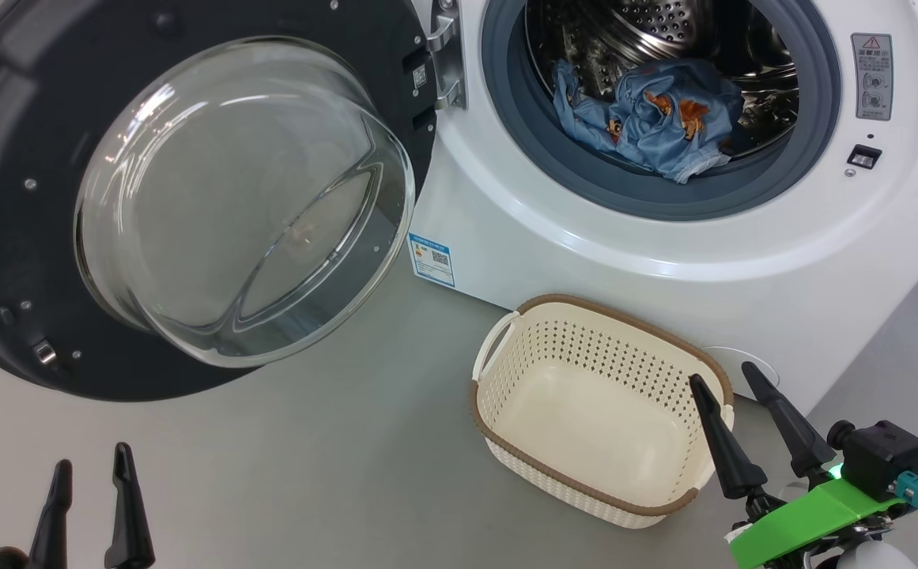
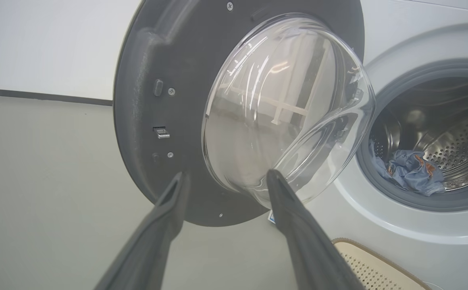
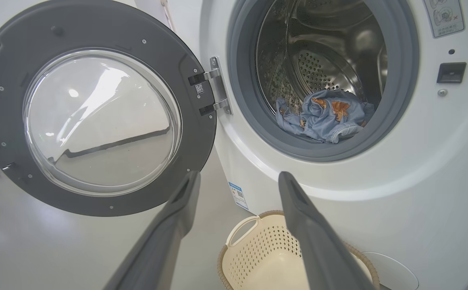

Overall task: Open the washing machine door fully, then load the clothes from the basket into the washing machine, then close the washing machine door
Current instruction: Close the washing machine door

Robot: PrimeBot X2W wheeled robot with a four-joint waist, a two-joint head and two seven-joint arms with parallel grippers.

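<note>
Dark fingers of my left gripper stand apart at the lower left of the head view and hold nothing. Their tips are over the grey floor, well apart from the washing machine door. My right gripper is spread just as wide and is also empty, its tips over the far right corner of the basket. That basket stands on the floor just in front of the washing machine. On its hinge the door hangs swung wide to my left, its dark grey inner face and bulging glass bowl turned towards me. I see the clothes, blue fabric with orange-brown bears, bunched low in the steel drum, against the grey-blue seal. At the machine's lower front corner, a blue label shows between door and basket.
</note>
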